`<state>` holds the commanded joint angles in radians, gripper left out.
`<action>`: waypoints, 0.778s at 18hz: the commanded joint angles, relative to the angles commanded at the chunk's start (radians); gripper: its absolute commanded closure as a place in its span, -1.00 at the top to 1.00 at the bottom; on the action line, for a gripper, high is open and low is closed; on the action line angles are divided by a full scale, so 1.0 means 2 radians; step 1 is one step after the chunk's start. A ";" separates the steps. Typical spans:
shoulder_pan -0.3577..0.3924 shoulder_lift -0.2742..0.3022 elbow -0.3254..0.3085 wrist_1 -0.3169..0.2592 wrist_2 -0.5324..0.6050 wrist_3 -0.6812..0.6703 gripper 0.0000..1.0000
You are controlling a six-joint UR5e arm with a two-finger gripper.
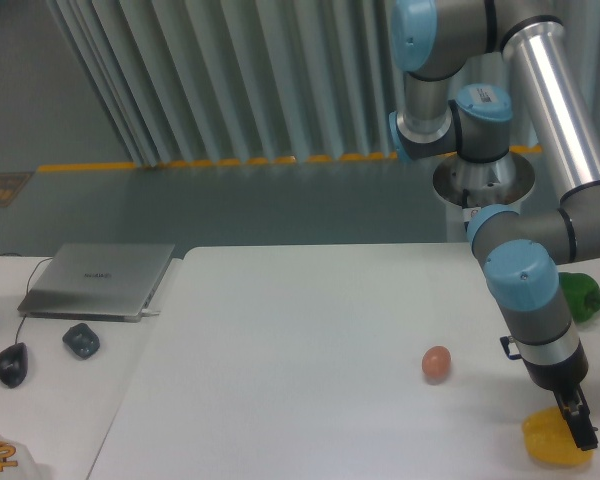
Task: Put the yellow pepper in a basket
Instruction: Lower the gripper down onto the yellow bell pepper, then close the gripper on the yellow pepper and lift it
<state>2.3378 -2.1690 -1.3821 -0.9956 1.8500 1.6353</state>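
Note:
The yellow pepper [552,442] lies on the white table [310,350] at the front right corner, partly covered by my gripper. My gripper [577,425] points down at the pepper's right top side, with one dark finger [582,428] showing against the yellow. I cannot tell whether the jaws are open or closed on it. No basket is in view.
A brown egg [436,363] lies left of the pepper. A green bell pepper [581,296] sits at the right edge behind the arm. On the left desk are a closed laptop [100,279], a grey object [81,340] and a black mouse [12,364].

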 joint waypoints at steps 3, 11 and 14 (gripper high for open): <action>-0.003 -0.005 0.000 0.002 0.000 0.000 1.00; -0.015 -0.008 -0.005 0.014 0.036 0.000 0.02; -0.015 0.001 -0.004 0.014 0.035 0.000 -0.03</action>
<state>2.3086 -2.1661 -1.3898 -0.9679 1.9206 1.6352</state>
